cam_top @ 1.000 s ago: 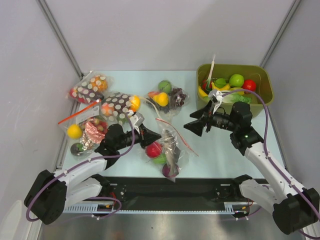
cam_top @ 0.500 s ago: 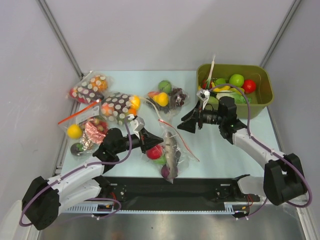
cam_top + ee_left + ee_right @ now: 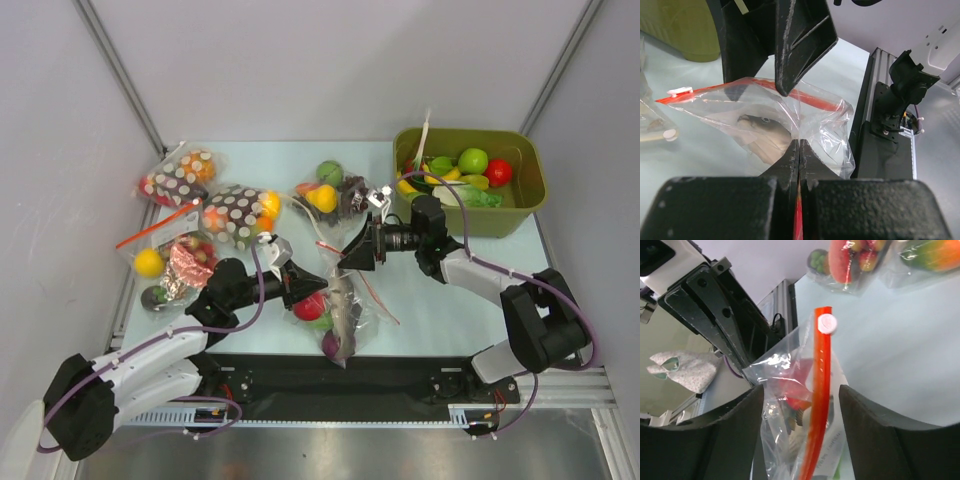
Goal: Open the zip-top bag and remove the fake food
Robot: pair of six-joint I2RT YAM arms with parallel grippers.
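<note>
Zip-top bag (image 3: 335, 300), front edge: my left gripper (image 3: 799, 145) pinches it, right gripper (image 3: 352, 255) gapes over its strip (image 3: 819, 390); pinch may slip.

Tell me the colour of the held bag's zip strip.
The zip strip is red-orange; the right wrist view shows it best.

Pale counter (image 3: 450, 300), green bin (image 3: 505, 222) at its far right. Just left of the bin, a clear fruit bag (image 3: 335, 195). Farther left, a dotted bag (image 3: 235, 212), a second dotted bag (image 3: 180, 178), and a yellow-ball bag (image 3: 168, 265). The zip-top bag (image 3: 338, 305) lies left of the bin, nearer us.
</note>
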